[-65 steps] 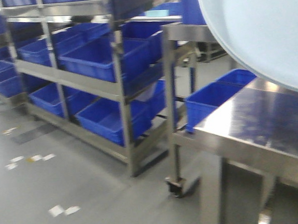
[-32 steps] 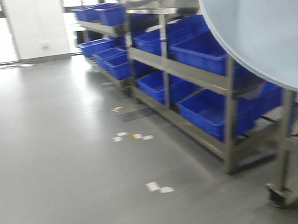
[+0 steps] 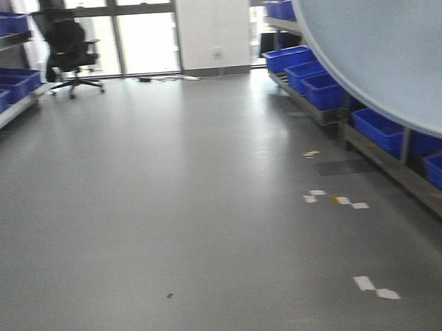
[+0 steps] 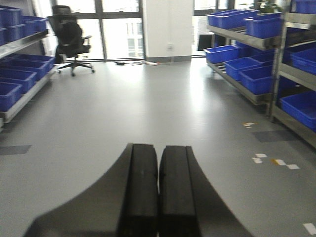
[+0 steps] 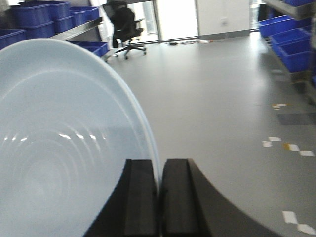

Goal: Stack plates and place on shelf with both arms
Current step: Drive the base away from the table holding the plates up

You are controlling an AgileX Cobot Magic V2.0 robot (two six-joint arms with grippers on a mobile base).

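The right gripper (image 5: 160,167) sits at the bottom of its wrist view. Its two black fingers (image 5: 140,197) are closed on the rim of a plate (image 5: 59,148). The plate's thin edge runs down into the narrow slit between them. The plate is pale bluish-white and glossy, with faint rings in its flat centre. It stands tilted on edge, off the ground, and fills the left side of that view. A doubled line shows along its rim, but I cannot tell whether a second plate lies against it. In the front view the same pale disc covers the upper right corner and hides part of what is behind it.

The left gripper (image 4: 158,150) has its fingers pressed together, pad against pad, with nothing between them.

Beyond both grippers lies a bare grey floor (image 3: 171,212). A few small white and yellow tape marks (image 3: 334,199) are stuck to it on the right side. Metal racks (image 3: 387,160) run along the right, loaded with blue bins (image 3: 324,89). More blue bins sit on a rack at the far left edge. At the far end, a black office chair (image 3: 70,47) stands on the left in front of tall bright windows (image 3: 144,36). A white wall section (image 3: 212,25) rises beside the windows.
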